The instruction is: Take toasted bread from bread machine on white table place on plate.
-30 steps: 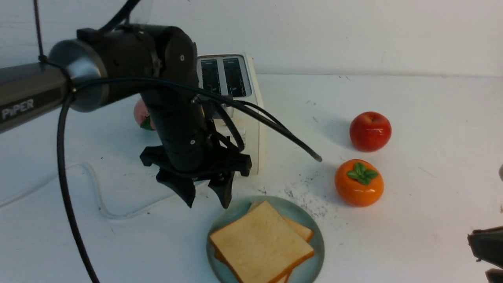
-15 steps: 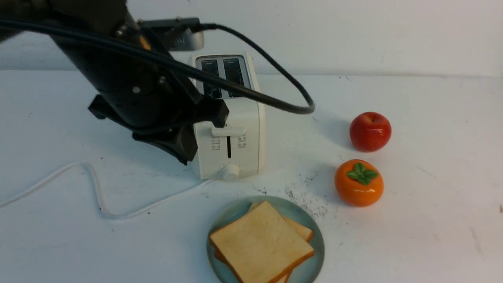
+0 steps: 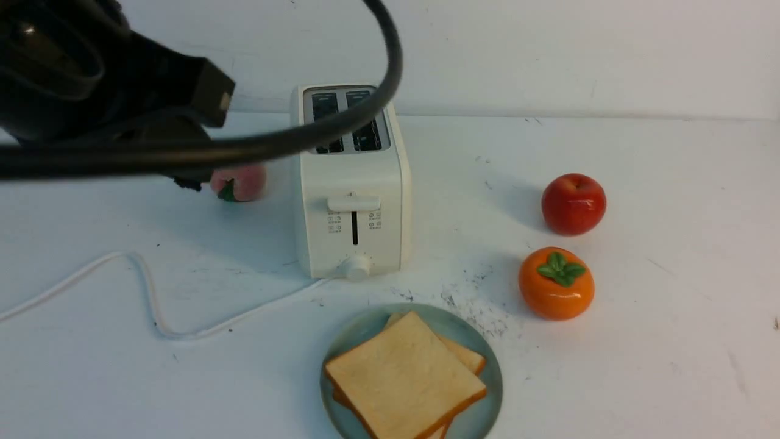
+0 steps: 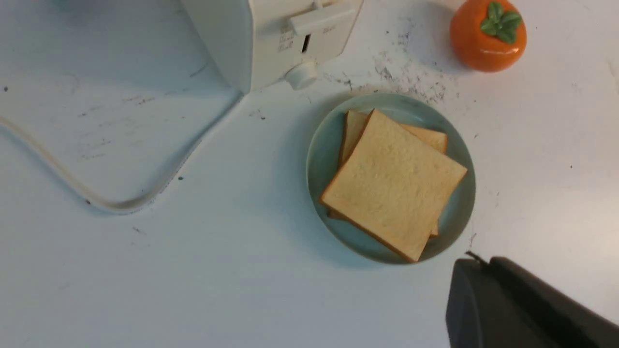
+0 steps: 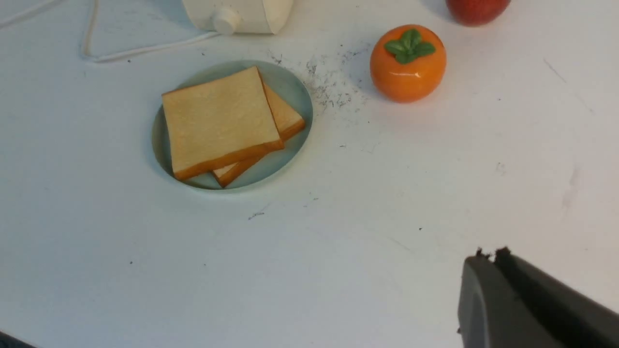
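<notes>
Two slices of toasted bread (image 3: pixel 405 378) lie stacked on the pale green plate (image 3: pixel 491 390) at the front of the white table (image 3: pixel 640 341). Behind it stands the bread machine (image 3: pixel 353 201), its two slots showing no bread. My left arm (image 3: pixel 91 91) is raised at the upper left, away from the plate. In the left wrist view the left gripper (image 4: pixel 476 261) is shut and empty, off the plate (image 4: pixel 321 159) and bread (image 4: pixel 394 183). My right gripper (image 5: pixel 488 253) is shut and empty, well clear of the plate (image 5: pixel 290 87) and bread (image 5: pixel 217 121).
A red apple (image 3: pixel 574 203) and an orange persimmon (image 3: pixel 556 283) sit to the right of the bread machine. A pink peach (image 3: pixel 241 183) sits to its left. The white cord (image 3: pixel 152 305) snakes across the table on the left. My left arm's black cable (image 3: pixel 341 122) hangs in front of the slots.
My left arm has lifted from just above the plate and drawn back to the upper left. Its jaws went from open to shut. The right gripper has left the front view's right edge.
</notes>
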### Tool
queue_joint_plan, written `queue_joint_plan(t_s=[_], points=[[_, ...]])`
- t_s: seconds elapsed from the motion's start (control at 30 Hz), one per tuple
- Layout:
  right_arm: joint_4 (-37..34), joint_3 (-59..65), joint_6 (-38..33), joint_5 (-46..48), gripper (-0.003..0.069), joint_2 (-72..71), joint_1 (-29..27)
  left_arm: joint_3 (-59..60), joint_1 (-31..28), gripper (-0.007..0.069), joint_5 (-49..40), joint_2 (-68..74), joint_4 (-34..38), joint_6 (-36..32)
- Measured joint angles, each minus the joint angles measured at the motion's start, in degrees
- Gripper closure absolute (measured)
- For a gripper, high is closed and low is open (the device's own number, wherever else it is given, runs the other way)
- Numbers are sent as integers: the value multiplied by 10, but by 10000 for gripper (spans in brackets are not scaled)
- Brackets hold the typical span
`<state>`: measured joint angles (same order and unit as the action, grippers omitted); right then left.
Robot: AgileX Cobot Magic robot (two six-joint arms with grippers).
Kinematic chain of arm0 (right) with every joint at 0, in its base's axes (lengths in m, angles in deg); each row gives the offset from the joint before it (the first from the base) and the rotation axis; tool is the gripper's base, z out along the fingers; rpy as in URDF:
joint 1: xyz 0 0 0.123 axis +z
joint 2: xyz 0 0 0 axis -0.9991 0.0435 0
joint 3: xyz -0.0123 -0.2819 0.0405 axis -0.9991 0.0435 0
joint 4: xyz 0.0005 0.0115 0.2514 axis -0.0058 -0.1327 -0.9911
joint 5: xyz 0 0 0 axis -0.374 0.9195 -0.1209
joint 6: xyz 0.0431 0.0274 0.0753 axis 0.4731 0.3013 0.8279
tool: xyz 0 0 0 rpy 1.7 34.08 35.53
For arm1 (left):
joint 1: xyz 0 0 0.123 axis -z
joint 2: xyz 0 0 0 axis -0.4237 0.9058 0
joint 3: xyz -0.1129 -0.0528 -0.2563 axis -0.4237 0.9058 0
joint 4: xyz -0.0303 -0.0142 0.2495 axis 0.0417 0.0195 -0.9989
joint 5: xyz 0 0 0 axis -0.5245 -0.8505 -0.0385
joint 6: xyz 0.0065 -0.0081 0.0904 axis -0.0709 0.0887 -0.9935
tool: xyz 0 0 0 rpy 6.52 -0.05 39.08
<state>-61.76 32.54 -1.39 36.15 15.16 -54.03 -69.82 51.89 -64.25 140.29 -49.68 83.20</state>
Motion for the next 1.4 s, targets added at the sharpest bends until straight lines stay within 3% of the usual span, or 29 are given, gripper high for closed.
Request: queue_joint_plan(t_s=[0.17,0.33,0.47,1.4], points=[[-5,73,30,-126,674,-7,0,65,0,638,0,-29,7,0],[33,175,39,-372,673,-7,0,115,0,638,5,-45,7,0],[62,207,39,-469,673,-7,0,120,0,638,8,-44,4,0],[68,253,39,-486,655,-13,-1,121,0,638,11,-44,23,0]])
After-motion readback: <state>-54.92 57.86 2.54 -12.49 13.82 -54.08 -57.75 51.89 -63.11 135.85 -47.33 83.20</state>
